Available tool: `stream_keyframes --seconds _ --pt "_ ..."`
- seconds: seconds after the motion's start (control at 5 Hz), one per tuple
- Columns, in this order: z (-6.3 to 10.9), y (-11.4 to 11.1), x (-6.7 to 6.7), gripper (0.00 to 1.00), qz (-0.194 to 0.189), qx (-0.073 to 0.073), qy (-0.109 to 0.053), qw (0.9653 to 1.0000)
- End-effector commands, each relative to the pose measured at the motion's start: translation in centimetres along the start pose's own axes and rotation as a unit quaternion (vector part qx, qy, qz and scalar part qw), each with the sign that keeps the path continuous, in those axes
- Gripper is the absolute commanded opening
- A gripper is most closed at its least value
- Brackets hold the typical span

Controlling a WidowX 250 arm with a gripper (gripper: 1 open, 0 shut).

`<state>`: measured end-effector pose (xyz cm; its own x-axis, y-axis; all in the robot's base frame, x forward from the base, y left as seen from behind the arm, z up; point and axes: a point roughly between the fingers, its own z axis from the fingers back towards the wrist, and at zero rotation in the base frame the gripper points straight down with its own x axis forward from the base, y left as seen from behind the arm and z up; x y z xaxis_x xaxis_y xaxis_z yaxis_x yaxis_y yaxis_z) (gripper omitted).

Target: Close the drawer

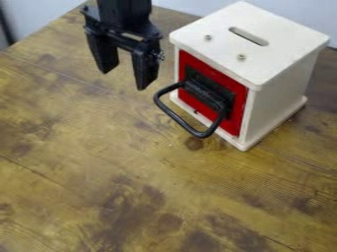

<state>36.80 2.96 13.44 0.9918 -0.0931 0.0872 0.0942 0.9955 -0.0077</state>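
The drawer (pixel 208 94) shows its red face with a black front panel set flush in the cream-white wooden cube (pixel 254 61) at the right. Its large black loop handle (pixel 180 111) sticks out to the left over the table. My black gripper (pixel 122 67) hangs to the left of the cube, apart from the handle, and stands open with nothing between its fingers (pixel 146 71).
The wooden table (pixel 105 177) has a worn, stained top. A slot (pixel 246 35) is cut in the cube's top face. The table's far left edge (pixel 27 37) is visible at the upper left.
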Motion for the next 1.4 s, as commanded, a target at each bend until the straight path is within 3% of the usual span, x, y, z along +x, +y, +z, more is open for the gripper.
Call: stream_keyframes --seconds 0.0,0.4,0.6,1.2 --pt "1.2 -1.9 0.7 1.00 0.022 0.013 -0.032 0.9992" --pt "1.9 -1.6 0.8 1.00 0.041 0.011 -0.038 0.9984" --pt "1.2 -0.6 0.8 1.00 0.036 0.010 -0.044 0.9983" --pt "-0.9 1.2 0.2 1.00 0.027 0.010 -0.031 0.9991"
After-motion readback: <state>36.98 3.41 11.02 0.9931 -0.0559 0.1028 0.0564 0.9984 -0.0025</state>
